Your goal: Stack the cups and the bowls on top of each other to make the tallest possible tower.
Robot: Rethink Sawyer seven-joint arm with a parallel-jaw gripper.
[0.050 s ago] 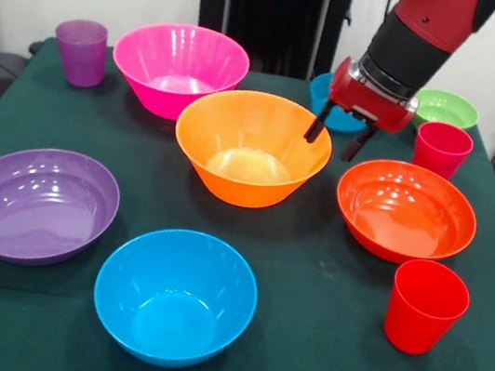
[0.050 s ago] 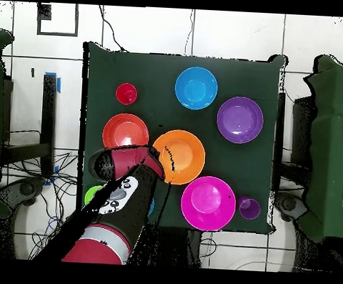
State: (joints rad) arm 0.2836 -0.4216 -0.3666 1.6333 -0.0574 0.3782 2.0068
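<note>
**benchwatcher:** So where was your end effector at that moment, and was it holding anything?

**sawyer_arm:** My end effector (image 1: 338, 136) hung over the gap between the orange bowl (image 1: 252, 148) and the red-orange bowl (image 1: 405, 211), fingers spread apart with nothing between them. One fingertip (image 1: 313, 135) sat right by the orange bowl's rim; I couldn't tell from either view if it was touching.

**benchwatcher:** And the tower?

**sawyer_arm:** Nothing was stacked, honestly. Every piece sat on its own on the green worktop (image 1: 303, 307). The pink bowl (image 1: 178, 68) was behind the orange one, with the purple cup (image 1: 81, 52) off to its side near the corner. The purple bowl (image 1: 36, 203) and the bigger blue bowl (image 1: 175, 295) sat along the front edge. One red cup (image 1: 425, 306) stood just in front of the red-orange bowl, the other red cup (image 1: 442, 149) just behind it. The green bowl (image 1: 445, 109) was at the back, and a small blue bowl (image 1: 323, 92) was mostly hidden behind my wrist. All of them were upright, open side up.
</note>
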